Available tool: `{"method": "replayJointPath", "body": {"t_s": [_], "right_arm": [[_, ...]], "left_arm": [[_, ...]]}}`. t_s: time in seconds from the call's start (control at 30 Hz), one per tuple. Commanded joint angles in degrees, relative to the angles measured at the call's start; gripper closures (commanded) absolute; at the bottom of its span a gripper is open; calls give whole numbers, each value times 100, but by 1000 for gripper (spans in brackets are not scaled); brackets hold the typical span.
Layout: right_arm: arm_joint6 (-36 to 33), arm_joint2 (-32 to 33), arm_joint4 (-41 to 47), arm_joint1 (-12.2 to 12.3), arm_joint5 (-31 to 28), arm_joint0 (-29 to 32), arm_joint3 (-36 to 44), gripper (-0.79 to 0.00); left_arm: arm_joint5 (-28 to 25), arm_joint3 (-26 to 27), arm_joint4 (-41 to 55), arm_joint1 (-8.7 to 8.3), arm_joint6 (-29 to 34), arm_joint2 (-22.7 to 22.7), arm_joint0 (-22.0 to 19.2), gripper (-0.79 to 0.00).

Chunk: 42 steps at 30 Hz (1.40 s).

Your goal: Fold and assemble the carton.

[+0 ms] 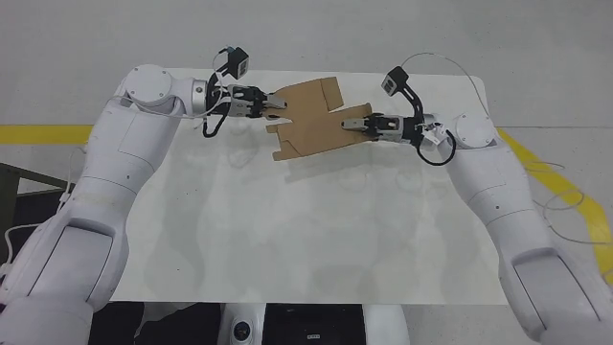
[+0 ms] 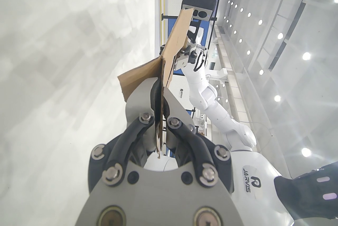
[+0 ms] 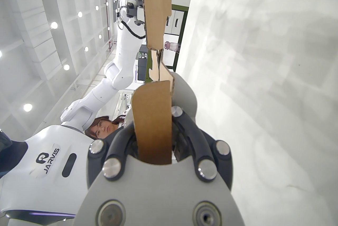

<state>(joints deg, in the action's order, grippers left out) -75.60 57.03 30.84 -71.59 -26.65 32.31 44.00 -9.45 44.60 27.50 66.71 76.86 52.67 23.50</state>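
Your left arm [image 1: 124,153] runs up the 9 o'clock side of the table [image 1: 287,249], bends at its elbow near 11 o'clock, and points its forearm toward 3 o'clock. The left gripper [image 1: 278,105] sits at about 11 o'clock from the table's centre, fingers pinched flat on one edge of the carton [image 1: 311,120]. Your right arm [image 1: 498,182] mirrors it along the 3 o'clock side, with its elbow near 1 o'clock and its forearm aimed toward 9 o'clock. The right gripper [image 1: 352,125] is at about 1 o'clock, clamped on the carton's opposite edge. The two grippers face each other, tips near but apart.
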Motion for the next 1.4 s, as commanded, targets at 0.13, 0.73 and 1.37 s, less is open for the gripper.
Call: {"method": "replayJointPath", "body": {"t_s": [0.13,0.73,1.37], "right_arm": [[313,182,-407,100,-135,-58,-137,-785],[-189,429,879,160,-14,305,948,-785],[-517,98,1641,1,313,402,1143,-711]], "left_arm": [[-56,25,41,-6,6,75,5,0],[-915,646,173,-72,618,285,264,0],[-725,1322,645,-203,1073,406,551,0]]}}
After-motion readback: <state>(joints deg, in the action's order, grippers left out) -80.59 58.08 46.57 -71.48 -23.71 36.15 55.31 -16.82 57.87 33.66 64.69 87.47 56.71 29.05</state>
